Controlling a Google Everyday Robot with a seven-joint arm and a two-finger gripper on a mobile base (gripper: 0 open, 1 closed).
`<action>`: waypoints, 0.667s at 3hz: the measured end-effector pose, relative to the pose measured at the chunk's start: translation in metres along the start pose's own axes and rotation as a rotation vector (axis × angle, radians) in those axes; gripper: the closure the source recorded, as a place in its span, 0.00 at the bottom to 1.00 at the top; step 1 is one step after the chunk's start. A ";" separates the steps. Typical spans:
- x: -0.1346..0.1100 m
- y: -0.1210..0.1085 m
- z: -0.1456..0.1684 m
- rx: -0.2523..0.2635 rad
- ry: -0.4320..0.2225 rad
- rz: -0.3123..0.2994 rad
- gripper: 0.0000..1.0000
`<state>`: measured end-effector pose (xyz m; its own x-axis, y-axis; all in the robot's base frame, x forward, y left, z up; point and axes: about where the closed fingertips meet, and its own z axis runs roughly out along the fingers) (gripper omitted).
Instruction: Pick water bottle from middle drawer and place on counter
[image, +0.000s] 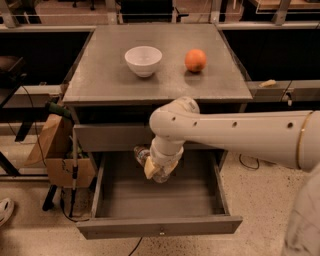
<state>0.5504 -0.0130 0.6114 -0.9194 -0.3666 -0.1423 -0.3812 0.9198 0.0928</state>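
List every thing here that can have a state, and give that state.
bottle: gripped by the hand, tilted, not yet on the counter
hand: shut on the bottle, over the middle drawer
middle drawer: pulled open
top drawer: shut
bowl: upright on the counter, looks empty
orange: whole, on the counter beside the bowl

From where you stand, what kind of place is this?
Probably a robotics lab or workshop: a grey cabinet with its middle drawer open, workbenches behind, cables on the floor. The gripper hangs over the drawer at the water bottle.
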 end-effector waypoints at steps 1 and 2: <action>0.013 -0.003 -0.012 0.015 0.072 -0.100 1.00; 0.014 -0.003 -0.012 0.015 0.073 -0.101 1.00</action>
<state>0.5377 -0.0224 0.6210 -0.8814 -0.4659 -0.0780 -0.4709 0.8797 0.0667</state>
